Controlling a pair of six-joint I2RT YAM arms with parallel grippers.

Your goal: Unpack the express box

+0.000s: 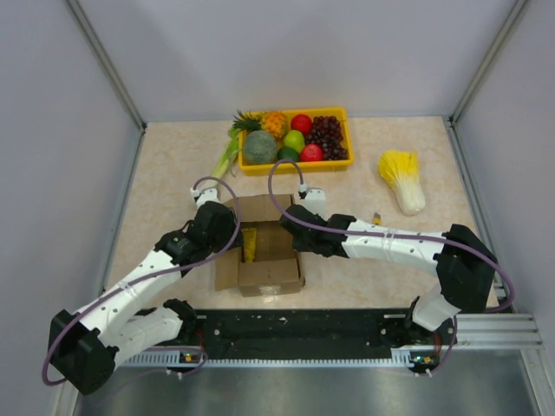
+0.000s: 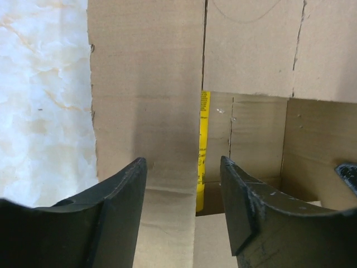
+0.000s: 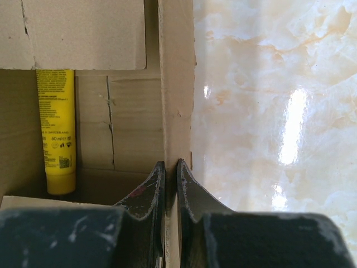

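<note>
Right pincer (image 3: 171,167) tight on express box (image 3: 177,84)

One express box (image 1: 270,276) (flaps open), one yellow tube (image 3: 56,131), one tray (image 1: 277,168), one cabbage (image 1: 403,180).

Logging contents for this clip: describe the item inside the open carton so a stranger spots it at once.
Find the open brown express box in the middle of the top view. Inside, toward its left wall, lies a yellow tube with small black print. It alone is bright among bare cardboard.
</note>
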